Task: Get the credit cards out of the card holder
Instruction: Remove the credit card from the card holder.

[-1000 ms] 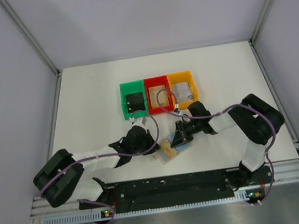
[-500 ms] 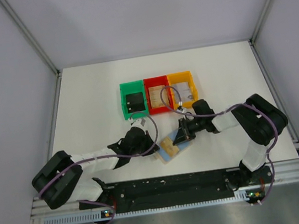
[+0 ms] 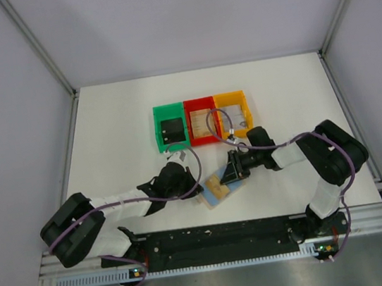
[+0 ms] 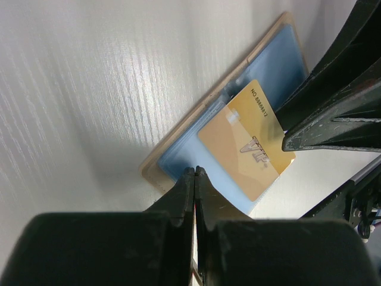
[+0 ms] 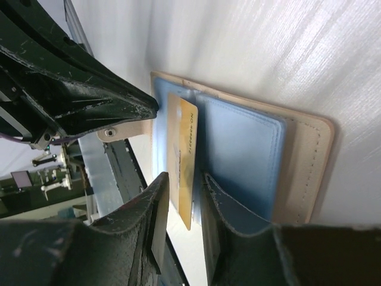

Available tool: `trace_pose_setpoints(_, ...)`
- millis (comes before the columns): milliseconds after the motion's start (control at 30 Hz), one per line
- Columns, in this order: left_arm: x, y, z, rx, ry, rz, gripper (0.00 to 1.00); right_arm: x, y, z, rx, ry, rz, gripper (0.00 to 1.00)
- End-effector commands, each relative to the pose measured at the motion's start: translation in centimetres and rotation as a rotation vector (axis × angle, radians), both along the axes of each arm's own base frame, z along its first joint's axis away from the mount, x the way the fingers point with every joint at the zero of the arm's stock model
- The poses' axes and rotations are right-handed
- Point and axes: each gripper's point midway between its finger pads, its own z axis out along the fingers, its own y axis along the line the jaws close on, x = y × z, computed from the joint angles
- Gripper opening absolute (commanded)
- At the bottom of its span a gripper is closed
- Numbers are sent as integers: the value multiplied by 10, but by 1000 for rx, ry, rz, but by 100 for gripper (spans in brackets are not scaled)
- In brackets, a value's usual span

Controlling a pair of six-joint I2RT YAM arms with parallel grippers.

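The card holder (image 4: 280, 65) lies open on the table (image 3: 117, 125) between the arms; the left gripper (image 4: 194, 179), shut tight, pins its edge; the right gripper (image 5: 184, 177) stands narrowly parted astride the half-out gold card (image 4: 247, 140); a skewed pinch could buckle the card or drag the holder loose

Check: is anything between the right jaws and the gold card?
Nothing visible. The card stands between the parted jaws of the right gripper, half out of the holder; the left gripper, shut, sits at the holder's edge.
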Motion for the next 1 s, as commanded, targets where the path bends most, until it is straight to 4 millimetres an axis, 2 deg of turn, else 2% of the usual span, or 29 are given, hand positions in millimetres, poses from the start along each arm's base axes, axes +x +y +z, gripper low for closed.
trace_pose_setpoints(0, -7, 7, -9, 38, 23, -21, 0, 7, 6, 14, 51, -62, 10, 28)
trace_pose_setpoints(300, -6, 7, -7, 31, 19, -17, 0, 4, 13, 9, 41, -41, 32, 26)
trace_pose_setpoints(533, -7, 5, -7, 24, 22, -22, 0, 3, 13, 8, 33, -40, 41, 0)
trace_pose_setpoints(800, -7, 9, -5, 22, 6, -13, 0, 17, -11, 4, -55, -77, -9, 0)
trace_pose_setpoints(900, -5, 9, -2, 22, 0, -11, 0, 19, -13, 7, -67, -94, -4, 0)
trace_pose_setpoints(933, -5, 9, -3, 23, 1, -13, 0, 18, -11, 9, -50, -89, 0, 1)
trace_pose_setpoints(967, -5, 9, -3, 22, -1, -14, 0, 18, -9, 12, -30, -88, 4, 7)
